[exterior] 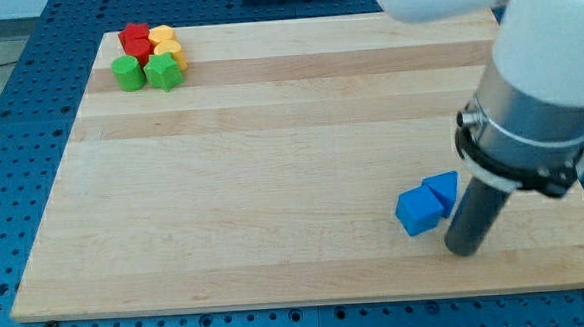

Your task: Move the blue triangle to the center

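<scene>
Two blue blocks sit touching at the view's lower right of the wooden board (273,184). The left one is a blue cube-like block (419,212). The right one is the smaller blue triangle (442,190). My tip (463,249) is the lower end of the dark rod, just right of and below both blue blocks, very close to the blue triangle; contact cannot be told.
A cluster of blocks lies at the board's top left: a red block (134,40), a yellow block (164,41), a green round block (128,73) and a green star-like block (165,72). The arm's white body (547,60) fills the top right.
</scene>
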{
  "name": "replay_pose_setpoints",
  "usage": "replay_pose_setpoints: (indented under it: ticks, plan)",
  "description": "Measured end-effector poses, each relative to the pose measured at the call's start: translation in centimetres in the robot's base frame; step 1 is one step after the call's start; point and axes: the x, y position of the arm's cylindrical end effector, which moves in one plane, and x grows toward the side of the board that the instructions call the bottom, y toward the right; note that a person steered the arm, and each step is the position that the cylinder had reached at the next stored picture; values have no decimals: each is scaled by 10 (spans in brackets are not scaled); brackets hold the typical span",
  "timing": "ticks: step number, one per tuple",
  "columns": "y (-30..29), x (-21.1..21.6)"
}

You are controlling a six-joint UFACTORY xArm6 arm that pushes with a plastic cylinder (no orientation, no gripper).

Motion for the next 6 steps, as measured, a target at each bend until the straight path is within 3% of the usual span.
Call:
replay_pose_setpoints:
  ticks: [1,3,5,6]
  plan:
    - [-1,-28]
    - [-11,-35]
    - [29,-58]
    - [10,-72]
